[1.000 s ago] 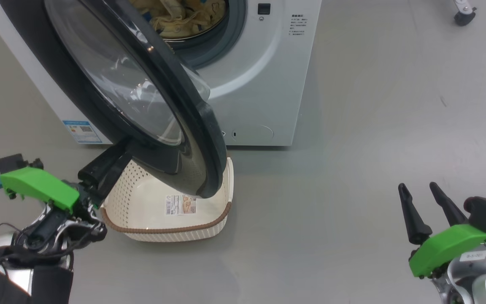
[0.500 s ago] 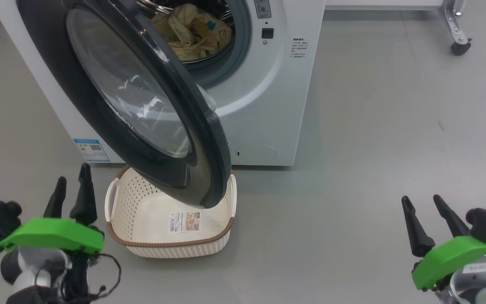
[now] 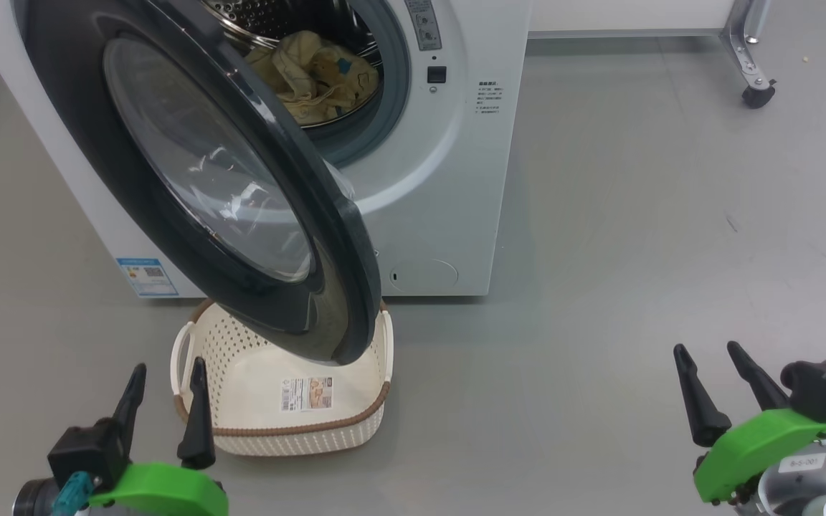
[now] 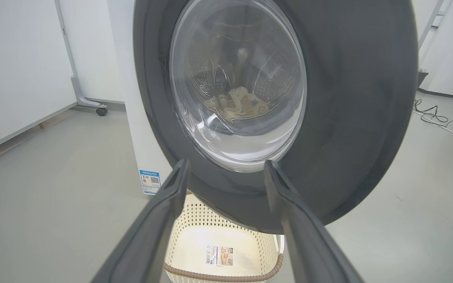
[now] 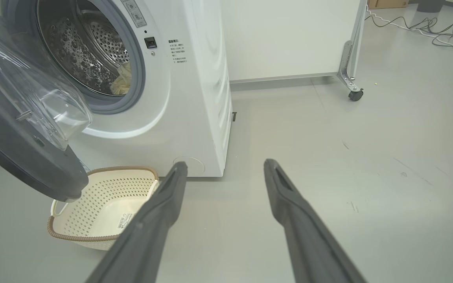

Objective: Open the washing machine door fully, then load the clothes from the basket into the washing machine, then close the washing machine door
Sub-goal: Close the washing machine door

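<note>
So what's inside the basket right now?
A label sticker lies on the otherwise bare bottom of the basket. The washing machine door hangs over its far end, so that part is covered.

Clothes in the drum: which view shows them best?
Head view: the clothes show directly, folds and blue patch clear. Left wrist view sees them through the door glass; right wrist view catches a yellow sliver.

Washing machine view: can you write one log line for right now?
door: partly open | clothes: in drum | basket: empty | left tool: open | right tool: open
</note>
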